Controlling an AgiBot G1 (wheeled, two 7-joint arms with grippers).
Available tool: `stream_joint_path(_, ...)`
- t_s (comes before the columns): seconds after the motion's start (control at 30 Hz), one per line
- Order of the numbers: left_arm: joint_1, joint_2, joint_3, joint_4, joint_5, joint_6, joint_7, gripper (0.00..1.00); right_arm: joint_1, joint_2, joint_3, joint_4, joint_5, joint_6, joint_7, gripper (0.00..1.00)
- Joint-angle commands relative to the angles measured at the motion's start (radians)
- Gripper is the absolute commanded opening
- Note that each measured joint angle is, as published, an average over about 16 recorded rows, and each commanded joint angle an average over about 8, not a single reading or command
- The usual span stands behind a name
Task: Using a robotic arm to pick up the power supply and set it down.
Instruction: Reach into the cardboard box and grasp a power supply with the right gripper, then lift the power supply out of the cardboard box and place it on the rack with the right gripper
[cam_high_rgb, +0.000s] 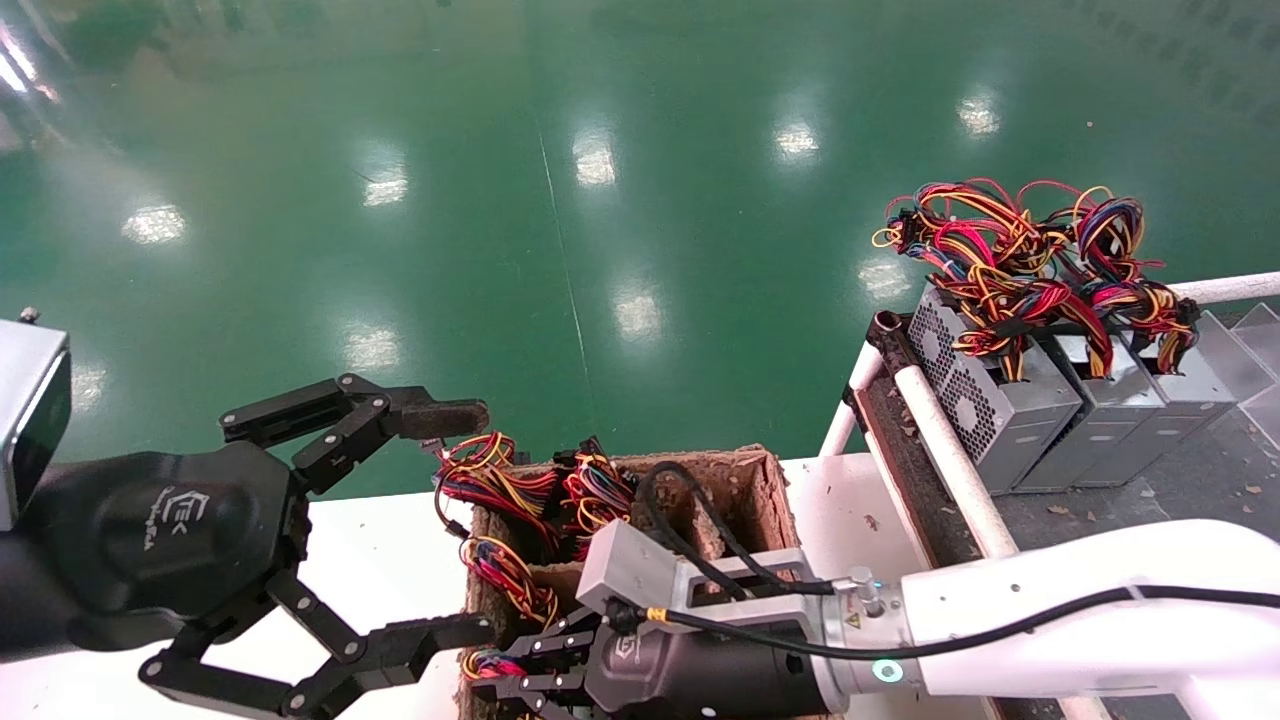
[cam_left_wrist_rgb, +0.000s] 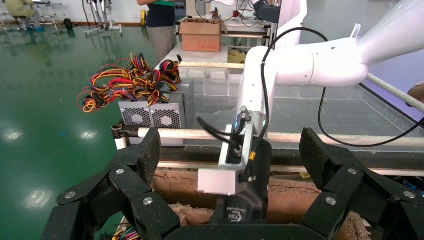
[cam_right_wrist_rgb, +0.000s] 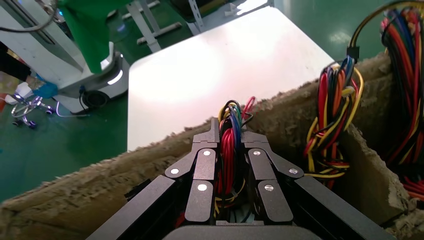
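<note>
My right gripper (cam_high_rgb: 492, 682) reaches down into a brown pulp box (cam_high_rgb: 745, 490), at its near left corner. Its fingers are shut on a bundle of red, yellow and blue wires (cam_right_wrist_rgb: 228, 150) that belongs to a power supply. The metal body of that power supply is hidden below the jaws and the box wall (cam_right_wrist_rgb: 75, 185). More wire bundles (cam_high_rgb: 520, 490) stick up from the box's other cells. My left gripper (cam_high_rgb: 455, 525) hangs to the left of the box, wide open and empty. Its own wrist view shows the left gripper (cam_left_wrist_rgb: 231, 150) facing the right arm's wrist.
Three grey power supplies (cam_high_rgb: 985, 405) with tangled wires (cam_high_rgb: 1030, 255) stand on a dark shelf at the right behind a white rail (cam_high_rgb: 950, 450). The box rests on a white table (cam_high_rgb: 380, 540). A person (cam_left_wrist_rgb: 161, 20) and a cardboard carton (cam_left_wrist_rgb: 201, 35) are far off.
</note>
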Motion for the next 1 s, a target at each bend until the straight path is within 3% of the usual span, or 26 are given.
stream_joint_path(0.03,0.000,0.000,0.000,0.000,0.000,0.000,0.000,1.00,-0.003,0.009,0.006,0.015,0.011,-0.004,0.000,0.00)
stream_joint_path(0.6,0.000,0.000,0.000,0.000,0.000,0.000,0.000,1.00,-0.019,0.166,0.210,0.042,0.299,-0.033,-0.008,0.00)
stream_joint_path(1.0,0.000,0.000,0.000,0.000,0.000,0.000,0.000,1.00,0.027,0.336,0.370,-0.002,0.495,-0.142,-0.036,0.00)
